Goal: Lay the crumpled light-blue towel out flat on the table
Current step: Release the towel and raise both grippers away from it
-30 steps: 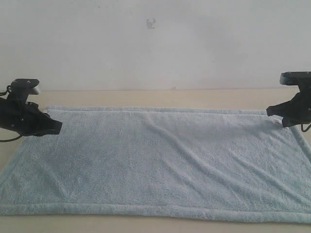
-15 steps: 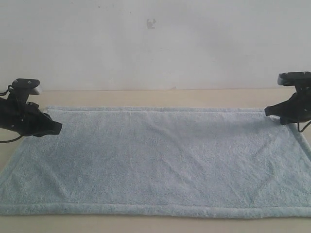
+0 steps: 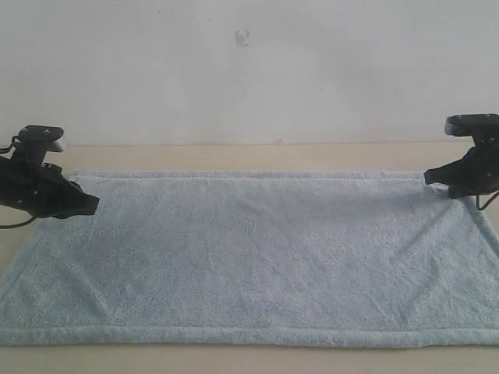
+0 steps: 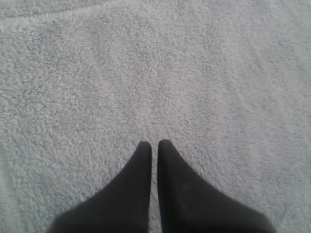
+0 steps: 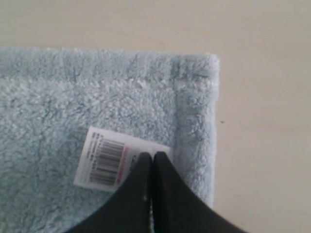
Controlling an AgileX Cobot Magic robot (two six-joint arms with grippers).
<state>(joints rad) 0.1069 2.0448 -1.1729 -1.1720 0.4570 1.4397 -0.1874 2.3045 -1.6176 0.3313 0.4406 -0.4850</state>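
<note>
Left arm pose: the left tool [image 3: 94, 205] reached in low from the left edge of the exterior view, its tip aimed to the right and slightly down, over the far left corner of the towel [image 3: 257, 257].
Left tool state: fingers pressed together [image 4: 154, 144], with only a thin slit between them and nothing visible in it; whether the tips touched the pile [image 4: 146, 73] could not be told.
Right arm pose: the right tool [image 3: 429, 178] came in from the right edge, its tip aimed left at the towel's far right corner.
Right tool state: fingers pressed together [image 5: 152, 156], tips over the edge of the white barcode label [image 5: 104, 158], just inside the hemmed corner; any pinch on the cloth could not be told.
Towel position: spread open on the table [image 3: 234, 156], covering most of it, with a bare strip between its far edge and the wall [image 3: 234, 78].
Towel long axis: left to right across the exterior view, parallel to the wall.
Towel surface: mostly flat, with faint creases near the two near corners.
Corner at the right tool: squared, with bare table [image 5: 262, 121] beyond both hems.
</note>
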